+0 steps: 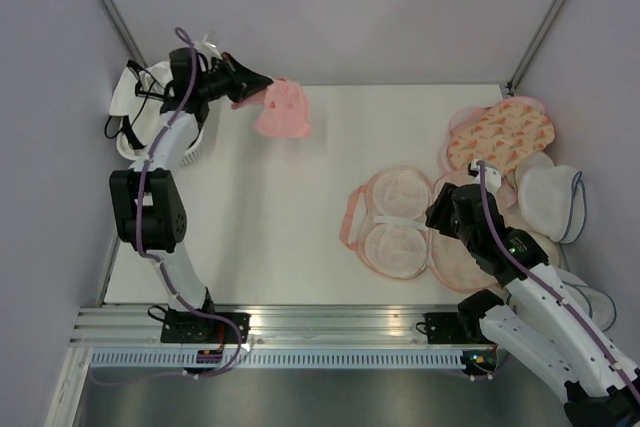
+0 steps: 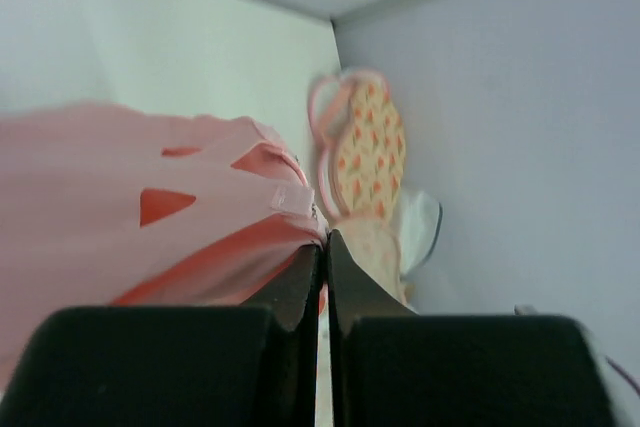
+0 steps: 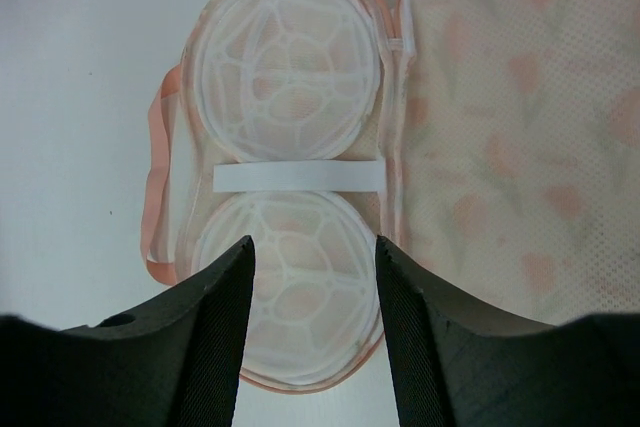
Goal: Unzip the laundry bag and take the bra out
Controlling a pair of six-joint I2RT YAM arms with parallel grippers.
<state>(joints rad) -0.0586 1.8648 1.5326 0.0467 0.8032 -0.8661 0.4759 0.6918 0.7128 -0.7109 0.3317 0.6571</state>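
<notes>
The laundry bag [image 1: 395,222] lies unzipped and spread flat at the table's right centre. Its white ribbed domes [image 3: 290,57] and white strap show, and the printed lid [image 3: 500,137] is folded out to the right. The light-pink bra [image 1: 283,112] hangs in the air at the back left, away from the bag. My left gripper [image 1: 264,81] is shut on the bra's edge, with pink cloth [image 2: 150,207] bunched against the closed fingertips [image 2: 326,242]. My right gripper [image 1: 438,211] hovers open over the bag's near lobe, nothing between its fingers [image 3: 313,244].
A white basket [image 1: 130,137] holding black-and-white garments stands at the far left. A second peach printed pouch [image 1: 497,135] and a white pouch with blue trim [image 1: 550,195] lie at the right edge. Frame posts rise at both back corners.
</notes>
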